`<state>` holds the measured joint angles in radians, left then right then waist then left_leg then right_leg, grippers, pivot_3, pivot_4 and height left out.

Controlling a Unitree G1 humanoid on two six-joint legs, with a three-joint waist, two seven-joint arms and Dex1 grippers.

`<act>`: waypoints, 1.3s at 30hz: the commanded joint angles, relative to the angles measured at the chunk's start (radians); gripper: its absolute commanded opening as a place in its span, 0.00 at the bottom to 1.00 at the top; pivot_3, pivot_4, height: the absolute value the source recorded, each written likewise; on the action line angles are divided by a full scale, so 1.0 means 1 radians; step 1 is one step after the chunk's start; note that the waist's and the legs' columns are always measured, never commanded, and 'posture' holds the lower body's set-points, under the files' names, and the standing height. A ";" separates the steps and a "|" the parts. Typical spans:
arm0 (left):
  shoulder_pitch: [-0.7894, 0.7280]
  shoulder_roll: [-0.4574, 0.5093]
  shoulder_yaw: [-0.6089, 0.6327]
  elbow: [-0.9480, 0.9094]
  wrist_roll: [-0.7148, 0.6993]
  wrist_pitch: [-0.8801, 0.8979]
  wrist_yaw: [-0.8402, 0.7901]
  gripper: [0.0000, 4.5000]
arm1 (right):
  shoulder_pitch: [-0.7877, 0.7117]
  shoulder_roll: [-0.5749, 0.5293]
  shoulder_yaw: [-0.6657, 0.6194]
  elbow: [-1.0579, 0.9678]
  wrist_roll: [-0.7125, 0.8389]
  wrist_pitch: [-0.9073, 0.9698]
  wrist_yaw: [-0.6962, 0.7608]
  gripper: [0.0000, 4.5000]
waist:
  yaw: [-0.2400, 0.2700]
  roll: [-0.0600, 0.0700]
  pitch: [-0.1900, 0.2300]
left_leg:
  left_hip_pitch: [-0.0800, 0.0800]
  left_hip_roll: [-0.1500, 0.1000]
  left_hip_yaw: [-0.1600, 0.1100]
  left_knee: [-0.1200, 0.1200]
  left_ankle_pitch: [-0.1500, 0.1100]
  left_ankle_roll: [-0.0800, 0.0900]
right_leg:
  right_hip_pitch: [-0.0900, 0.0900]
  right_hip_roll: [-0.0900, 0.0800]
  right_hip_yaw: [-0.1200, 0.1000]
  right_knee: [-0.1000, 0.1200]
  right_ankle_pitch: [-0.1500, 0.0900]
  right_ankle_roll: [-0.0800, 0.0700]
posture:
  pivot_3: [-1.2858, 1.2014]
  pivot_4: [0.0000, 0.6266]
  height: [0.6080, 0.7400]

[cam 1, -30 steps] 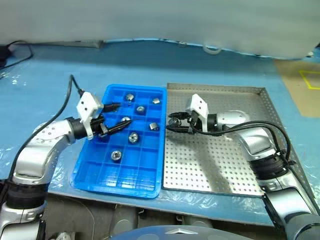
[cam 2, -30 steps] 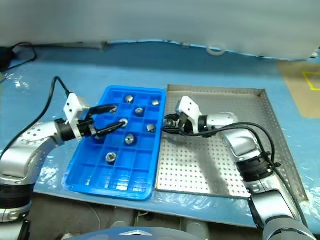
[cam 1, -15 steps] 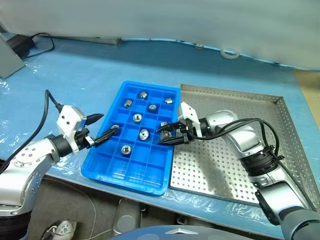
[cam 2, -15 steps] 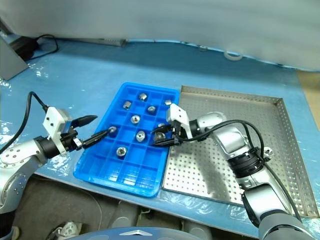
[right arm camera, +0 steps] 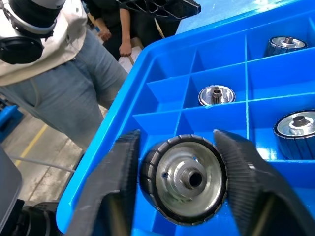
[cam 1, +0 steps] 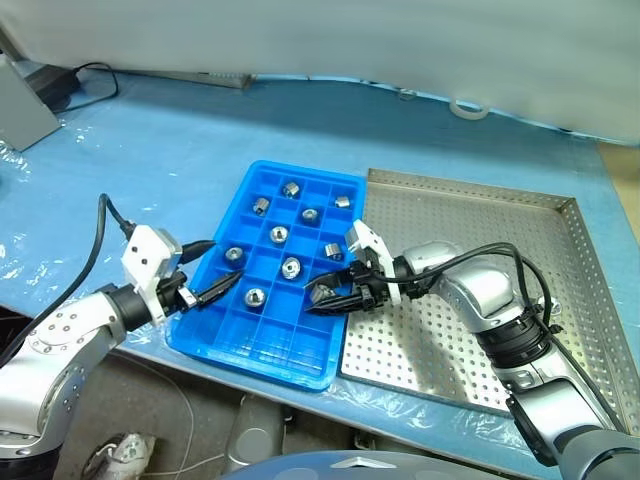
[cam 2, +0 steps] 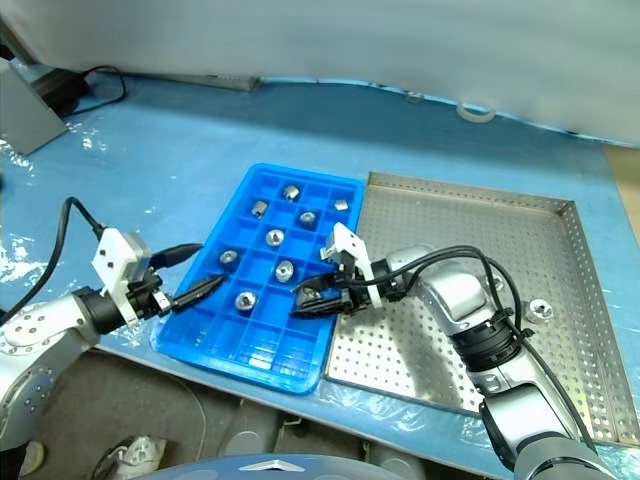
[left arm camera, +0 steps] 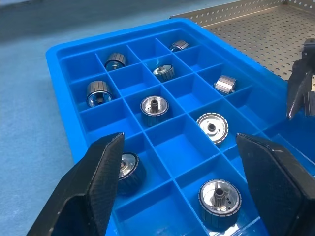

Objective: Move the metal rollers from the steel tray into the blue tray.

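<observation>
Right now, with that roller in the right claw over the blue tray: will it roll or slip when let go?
The roller is a short ribbed cylinder, so likely grippy, not slippery. It looks like solid metal: probably heavy for its size, rigid. Dropped on edge it may roll, but the blue tray walls should stop it.

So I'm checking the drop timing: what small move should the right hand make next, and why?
Probably widen the fingers a little more, then lift clear. The right hand has a metal roller between its fingers, low inside the blue tray, and the fingers look barely parted from it. Letting go here should leave the roller in a compartment, though the exact cell is hard to tell.
</observation>
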<state>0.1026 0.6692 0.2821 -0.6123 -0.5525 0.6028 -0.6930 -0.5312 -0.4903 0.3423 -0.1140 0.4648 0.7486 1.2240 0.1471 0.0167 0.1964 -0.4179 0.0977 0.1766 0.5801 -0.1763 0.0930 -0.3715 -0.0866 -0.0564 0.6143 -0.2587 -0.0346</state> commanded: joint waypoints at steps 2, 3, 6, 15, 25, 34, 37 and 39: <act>-0.007 0.010 -0.002 -0.022 -0.010 -0.006 0.003 0.85 | -0.014 0.012 -0.024 -0.008 0.037 0.034 -0.014 0.84 | 0.003 0.000 0.000 | 0.000 0.000 0.000 0.000 0.000 0.000 | 0.000 0.000 0.000 0.000 0.000 0.000 | 0.63 0.24 1.00; -0.013 0.009 -0.007 -0.016 -0.007 -0.009 0.002 0.85 | -0.019 0.013 -0.023 -0.003 0.028 0.025 -0.021 0.84 | 0.003 0.000 0.000 | 0.000 0.000 0.000 0.000 0.000 0.000 | 0.000 0.000 0.000 0.000 0.000 0.000 | 0.63 0.24 1.00; -0.036 0.006 -0.023 0.006 -0.002 -0.021 -0.005 0.85 | -0.035 0.001 -0.029 0.012 -0.005 -0.007 -0.038 0.84 | 0.002 0.000 0.000 | 0.000 0.000 0.000 0.000 0.002 -0.003 | 0.000 0.000 0.000 0.000 0.000 0.000 | 0.62 0.24 1.00; -0.248 -0.052 -0.210 0.185 0.041 -0.093 -0.077 0.85 | -0.009 -0.115 -0.276 0.134 -0.113 -0.193 -0.238 0.84 | -0.008 -0.002 -0.001 | 0.002 0.000 0.002 0.000 0.004 -0.007 | 0.002 0.000 0.000 0.001 0.000 -0.001 | 0.52 0.24 1.00; -0.535 -0.175 -0.397 0.484 0.118 -0.216 -0.227 0.85 | 0.269 -0.240 -0.537 0.028 -0.134 -0.197 -0.416 0.84 | -0.110 -0.002 -0.001 | 0.000 0.000 0.002 0.000 0.005 0.007 | 0.001 0.000 0.000 0.000 0.000 -0.001 | 0.43 0.24 1.00; -0.604 -0.225 -0.431 0.569 0.148 -0.267 -0.296 0.85 | 0.350 -0.224 -0.552 0.035 -0.151 -0.219 -0.467 0.84 | -0.170 -0.002 -0.002 | 0.001 0.001 0.002 0.001 0.004 0.011 | 0.002 0.000 0.000 0.001 0.000 -0.002 | 0.42 0.24 1.00; -0.603 -0.222 -0.432 0.580 0.158 -0.278 -0.309 0.85 | 0.326 -0.207 -0.531 0.111 -0.179 -0.248 -0.491 0.84 | -0.166 -0.002 -0.002 | 0.003 0.001 0.002 0.002 0.005 0.012 | 0.004 0.000 0.000 0.001 0.001 -0.003 | 0.42 0.24 1.00; -0.600 -0.224 -0.431 0.577 0.160 -0.279 -0.312 0.85 | 0.314 -0.198 -0.518 0.157 -0.193 -0.270 -0.497 0.84 | -0.163 -0.002 -0.002 | 0.003 0.001 0.002 0.002 0.005 0.012 | 0.004 0.000 0.000 0.001 0.001 -0.003 | 0.42 0.24 1.00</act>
<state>-0.4917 0.4401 -0.1595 -0.0196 -0.3920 0.3454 -0.9957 -0.2030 -0.6910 -0.1780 0.0245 0.2835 0.5084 0.7362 -0.0156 0.0151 0.1947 -0.4145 0.0987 0.1790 0.5821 -0.1712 0.1051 -0.3670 -0.0863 -0.0566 0.6154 -0.2577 -0.0375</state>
